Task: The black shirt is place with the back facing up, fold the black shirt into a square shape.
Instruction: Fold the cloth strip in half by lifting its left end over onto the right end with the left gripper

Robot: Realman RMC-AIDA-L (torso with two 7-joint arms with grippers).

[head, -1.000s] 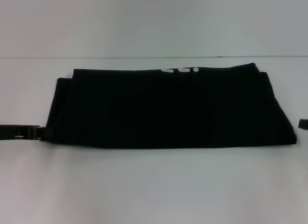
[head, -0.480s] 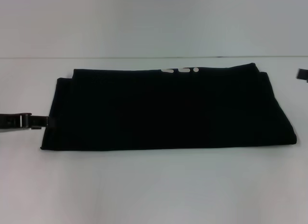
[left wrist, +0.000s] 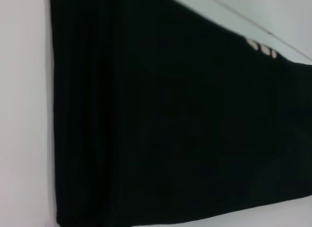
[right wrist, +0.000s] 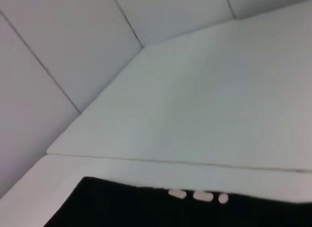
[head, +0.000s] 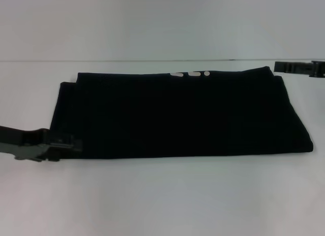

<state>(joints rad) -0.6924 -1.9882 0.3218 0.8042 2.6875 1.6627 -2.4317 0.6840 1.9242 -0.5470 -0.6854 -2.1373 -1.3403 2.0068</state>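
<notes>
black shirt long axis left-right (print far edge) | left gripper, right gripper: state unclear

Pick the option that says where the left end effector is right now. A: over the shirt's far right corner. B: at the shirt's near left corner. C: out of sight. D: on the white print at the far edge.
B: in the head view the left end effector sits at the near left corner of the black shirt, while the right end effector is by the far right corner.
</notes>
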